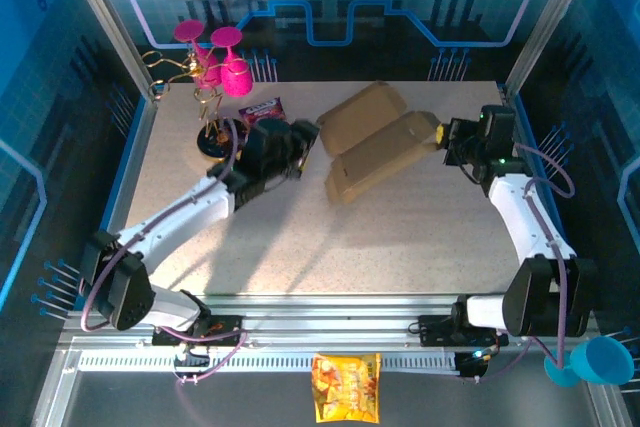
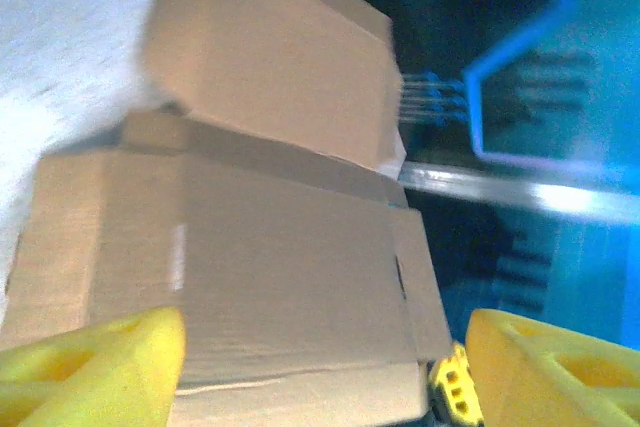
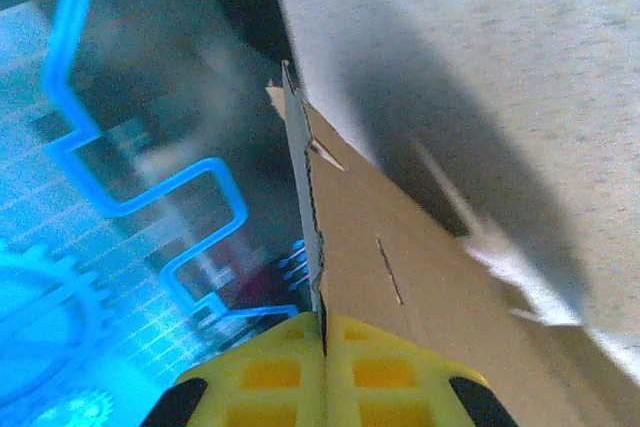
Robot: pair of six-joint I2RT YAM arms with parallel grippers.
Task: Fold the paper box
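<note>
Angling lengthwise far-right, the paper box (image 1: 380, 159) sits pinched in right fingers (image 3: 270, 375), left fingers (image 2: 95, 362) wide.

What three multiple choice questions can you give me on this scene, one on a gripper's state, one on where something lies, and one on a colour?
1. What is the right gripper doing?
A. Hanging open in the air
B. Shut on an edge of the paper box
C. Shut on a bag

2. Where does the yellow snack bag lie?
A. On the paper box
B. At the far right corner
C. On the near side, in front of the metal rail

3. What colour are the stemmed glasses at far left?
A. Pink
B. Green
C. Clear

Answers:
1 B: a cardboard edge sits between its closed yellow fingers.
2 C: the top view shows it just below the rail.
3 A: their bowls are bright pink.
</note>
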